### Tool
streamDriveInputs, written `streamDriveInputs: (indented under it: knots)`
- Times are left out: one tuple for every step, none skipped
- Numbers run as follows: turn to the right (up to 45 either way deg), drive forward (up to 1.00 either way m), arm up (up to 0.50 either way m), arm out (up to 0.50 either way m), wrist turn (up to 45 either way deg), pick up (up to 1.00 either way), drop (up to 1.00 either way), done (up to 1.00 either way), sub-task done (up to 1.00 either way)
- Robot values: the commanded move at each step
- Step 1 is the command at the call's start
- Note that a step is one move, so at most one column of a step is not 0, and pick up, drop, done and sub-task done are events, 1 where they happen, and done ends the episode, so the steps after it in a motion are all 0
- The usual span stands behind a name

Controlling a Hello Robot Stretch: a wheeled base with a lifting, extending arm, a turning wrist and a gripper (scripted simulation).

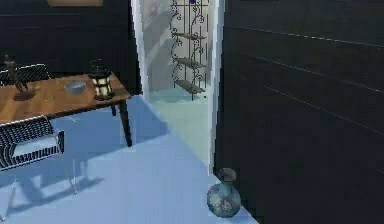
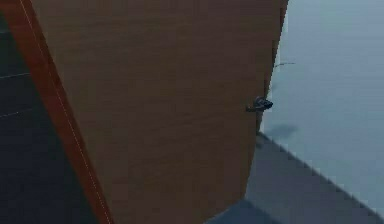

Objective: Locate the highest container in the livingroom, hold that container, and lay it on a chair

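A round-bellied vase stands on the pale blue floor at the forward view's lower centre, set close against a dark panelled wall, a decorative spot out of the walkway. At the upper left, a wooden table carries a dark lantern-like object near its right end, a grey bowl beside it, and a small dark figurine at the frame's edge. Wire-backed chairs are drawn up to the table, one at the lower left and another behind, either a likely resting place for the container. Through the bright doorway at top centre rises a wrought-iron shelf rack.

The vase is the clearest container here, though it sits low. The lantern-like piece stands higher, and at this distance it is hard to say whether it counts as a container. The search appears not yet settled.

In the arm side view, a wooden door with a dark handle at centre right looms close. The state of the gripper's fingers cannot be told.
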Motion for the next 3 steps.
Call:
streamDriveInputs:
  knots:
    - [-30.0,0.0,0.0,0.0,0.0,0.0,0.0,0.0,0.0]
    - [0.0,1.0,0.0,0.0,0.0,0.0,0.0,0.0,0.0]
    - [-45.0,0.0,0.0,0.0,0.0,0.0,0.0,0.0,0.0]
